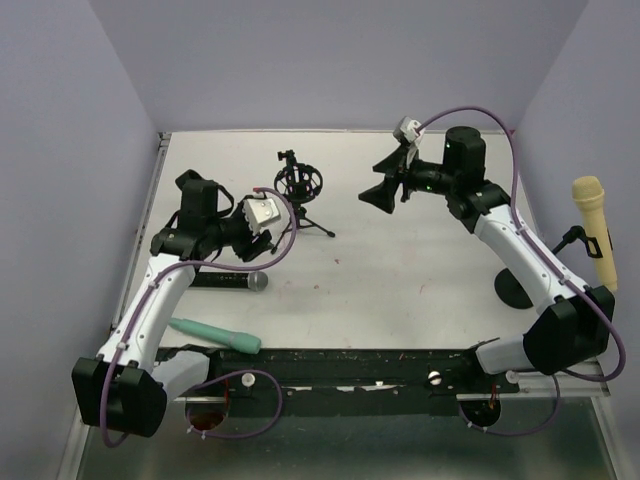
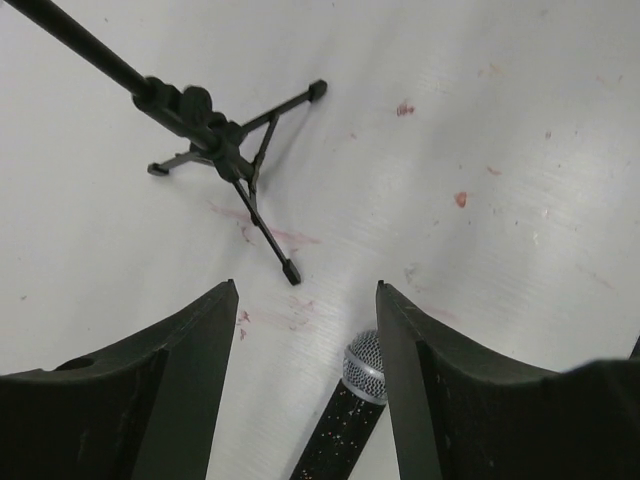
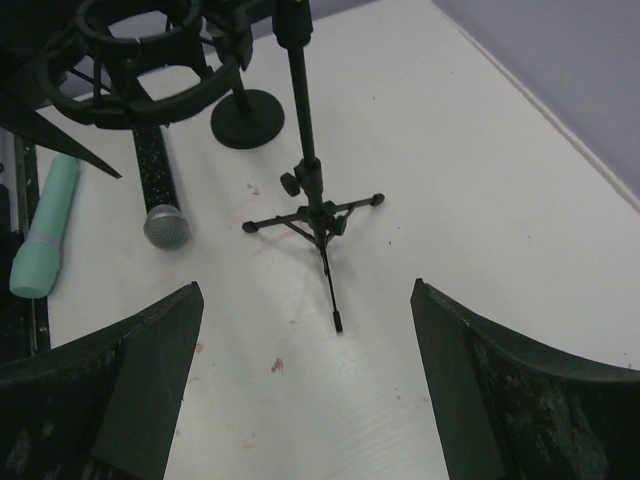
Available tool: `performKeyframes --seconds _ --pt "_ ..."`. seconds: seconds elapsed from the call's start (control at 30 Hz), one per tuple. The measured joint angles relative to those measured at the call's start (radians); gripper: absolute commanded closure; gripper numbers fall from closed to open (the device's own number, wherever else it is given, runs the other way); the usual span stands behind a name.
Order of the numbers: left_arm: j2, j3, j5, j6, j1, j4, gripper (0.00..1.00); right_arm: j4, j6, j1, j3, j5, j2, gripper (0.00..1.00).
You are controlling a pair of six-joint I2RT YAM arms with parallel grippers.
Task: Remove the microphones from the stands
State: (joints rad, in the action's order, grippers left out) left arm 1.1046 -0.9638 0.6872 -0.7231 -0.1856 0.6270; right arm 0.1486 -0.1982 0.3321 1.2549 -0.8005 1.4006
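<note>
A black tripod stand [image 1: 298, 190] with an empty ring-shaped shock mount stands mid-table; it also shows in the left wrist view [image 2: 215, 140] and the right wrist view [image 3: 310, 180]. A black glitter microphone [image 1: 230, 281] with a silver mesh head lies flat on the table to the stand's front left. My left gripper [image 1: 257, 243] is open and empty above the microphone's head [image 2: 365, 365], which lies by my right-hand finger. My right gripper [image 1: 378, 195] is open and empty, right of the stand, pointing at it; the microphone shows there too [image 3: 160, 200].
A mint-green microphone [image 1: 215, 335] lies near the front edge, seen also in the right wrist view [image 3: 45, 235]. A yellow microphone [image 1: 592, 225] sits upright on a round-based stand [image 1: 513, 288] at the far right. Purple walls enclose the table.
</note>
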Motion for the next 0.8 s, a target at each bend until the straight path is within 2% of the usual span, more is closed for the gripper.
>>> performKeyframes --seconds 0.17,0.4,0.67,0.8 --pt "-0.074 -0.002 0.008 0.193 0.000 -0.120 0.32 -0.063 0.014 0.029 0.054 -0.043 0.050 0.10" --pt "-0.092 -0.045 -0.051 0.436 0.000 -0.223 0.28 -0.065 -0.124 0.155 0.135 -0.015 0.128 0.10" --pt "-0.070 -0.189 -0.042 0.478 0.000 -0.229 0.22 -0.035 -0.275 0.256 0.211 0.034 0.180 0.14" --pt "-0.039 -0.248 0.012 0.463 0.000 -0.229 0.22 -0.035 -0.299 0.269 0.229 0.041 0.183 0.22"
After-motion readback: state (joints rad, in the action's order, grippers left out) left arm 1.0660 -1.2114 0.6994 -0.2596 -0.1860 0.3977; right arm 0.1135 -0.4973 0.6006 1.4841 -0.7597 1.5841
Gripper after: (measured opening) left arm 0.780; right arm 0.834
